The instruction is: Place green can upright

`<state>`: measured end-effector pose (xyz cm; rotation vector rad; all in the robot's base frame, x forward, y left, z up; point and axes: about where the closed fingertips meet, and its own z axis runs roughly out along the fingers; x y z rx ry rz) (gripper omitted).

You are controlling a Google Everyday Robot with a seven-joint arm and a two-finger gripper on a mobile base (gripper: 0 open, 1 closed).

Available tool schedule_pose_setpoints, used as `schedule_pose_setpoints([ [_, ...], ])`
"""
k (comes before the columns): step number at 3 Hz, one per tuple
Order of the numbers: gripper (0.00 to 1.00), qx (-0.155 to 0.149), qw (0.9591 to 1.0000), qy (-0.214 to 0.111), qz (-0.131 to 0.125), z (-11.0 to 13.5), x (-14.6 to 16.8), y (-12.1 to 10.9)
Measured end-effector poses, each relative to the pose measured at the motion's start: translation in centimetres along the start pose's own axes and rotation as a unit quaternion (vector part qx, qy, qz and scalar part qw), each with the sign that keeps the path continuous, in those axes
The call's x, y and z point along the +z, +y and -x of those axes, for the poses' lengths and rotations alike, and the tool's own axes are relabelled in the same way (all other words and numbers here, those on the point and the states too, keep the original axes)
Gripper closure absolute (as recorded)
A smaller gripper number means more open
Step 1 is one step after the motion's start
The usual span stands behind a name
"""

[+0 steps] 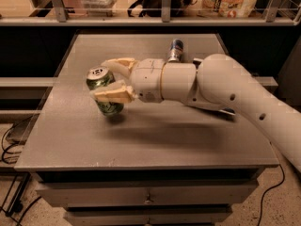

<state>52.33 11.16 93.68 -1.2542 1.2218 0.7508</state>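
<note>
Camera view: my gripper opens around the green can, top up, base near the table, to stand it.

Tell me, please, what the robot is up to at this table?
The robot's arm reaches across the grey table with its gripper opening around a green can, over the left part of the tabletop. The can is tilted, its pull-tab end up and leaning left, its base low near the surface; I cannot tell whether it touches. It is not yet standing on its own. A slimmer blue can stands upright at the back.
</note>
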Motion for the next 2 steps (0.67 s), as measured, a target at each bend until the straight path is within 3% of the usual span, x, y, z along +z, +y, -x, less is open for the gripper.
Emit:
schedule_pose_setpoints([
  [1, 0.0, 0.022, 0.9996, -0.015, -0.011, -1.58, -0.26, 0.56],
  [2, 0.0, 0.022, 0.9996, -0.015, -0.011, -1.61, -0.26, 0.58],
])
